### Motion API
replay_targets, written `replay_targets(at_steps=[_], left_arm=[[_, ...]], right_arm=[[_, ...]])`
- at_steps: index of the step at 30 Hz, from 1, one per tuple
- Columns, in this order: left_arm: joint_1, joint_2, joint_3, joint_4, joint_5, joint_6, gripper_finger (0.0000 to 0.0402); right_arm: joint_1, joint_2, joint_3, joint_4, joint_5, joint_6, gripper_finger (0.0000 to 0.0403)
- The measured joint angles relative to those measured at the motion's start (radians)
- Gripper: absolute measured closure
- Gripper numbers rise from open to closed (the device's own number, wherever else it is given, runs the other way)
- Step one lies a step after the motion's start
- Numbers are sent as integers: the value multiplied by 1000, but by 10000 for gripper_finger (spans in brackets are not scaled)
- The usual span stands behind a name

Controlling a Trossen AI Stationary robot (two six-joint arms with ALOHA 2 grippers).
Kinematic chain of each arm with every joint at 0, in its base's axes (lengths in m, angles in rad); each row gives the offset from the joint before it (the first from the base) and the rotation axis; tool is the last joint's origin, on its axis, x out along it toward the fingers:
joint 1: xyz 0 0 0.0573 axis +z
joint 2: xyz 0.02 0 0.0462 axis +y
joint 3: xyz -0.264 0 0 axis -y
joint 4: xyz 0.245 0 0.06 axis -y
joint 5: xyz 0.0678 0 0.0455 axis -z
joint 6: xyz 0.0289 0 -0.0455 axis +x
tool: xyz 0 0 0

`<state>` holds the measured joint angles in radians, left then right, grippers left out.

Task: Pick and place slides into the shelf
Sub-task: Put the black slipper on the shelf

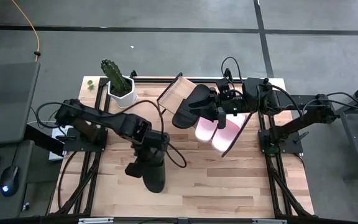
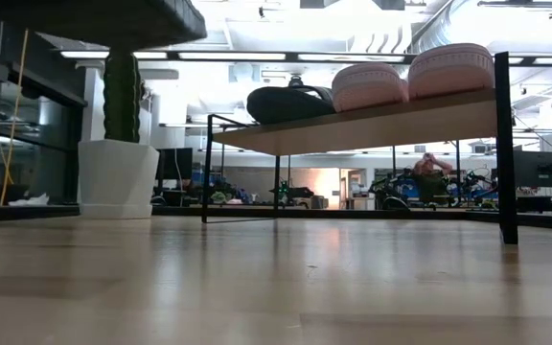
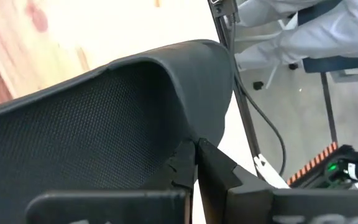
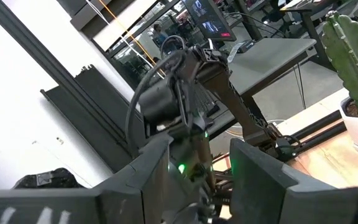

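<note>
Shelf [image 1: 173,93] sat far-centre on the table [image 1: 229,186], cactus pot [image 1: 120,87] to its left. Two pink slides [image 1: 219,132] lay on the shelf's right part, one black slide [image 1: 188,107] left of them. Left gripper [image 1: 143,163] was clamped on the second black slide [image 1: 154,175], near-left. Right gripper [image 1: 219,107] hung open over the shelf.

A robotics lab is showing: monitors [image 4: 207,18], desks [image 4: 278,59] and cables are sitting beyond the right pincer [image 4: 201,180], under strip lights [image 2: 286,56].
</note>
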<state>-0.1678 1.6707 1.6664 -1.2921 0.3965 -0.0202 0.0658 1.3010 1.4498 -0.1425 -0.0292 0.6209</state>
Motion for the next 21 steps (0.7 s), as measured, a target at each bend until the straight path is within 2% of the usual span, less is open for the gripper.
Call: replay_targets(at_steps=[6, 12, 21], left_arm=[[49, 0, 75, -150, -30, 73, 401], [119, 0, 161, -278, -50, 156, 401], [184, 0, 348, -279, -45, 208, 401]], right_arm=[[0, 0, 0, 0, 0, 4, 242], [-9, 0, 0, -36, 2, 115, 242], [-33, 0, -1, -118, 28, 191, 242]])
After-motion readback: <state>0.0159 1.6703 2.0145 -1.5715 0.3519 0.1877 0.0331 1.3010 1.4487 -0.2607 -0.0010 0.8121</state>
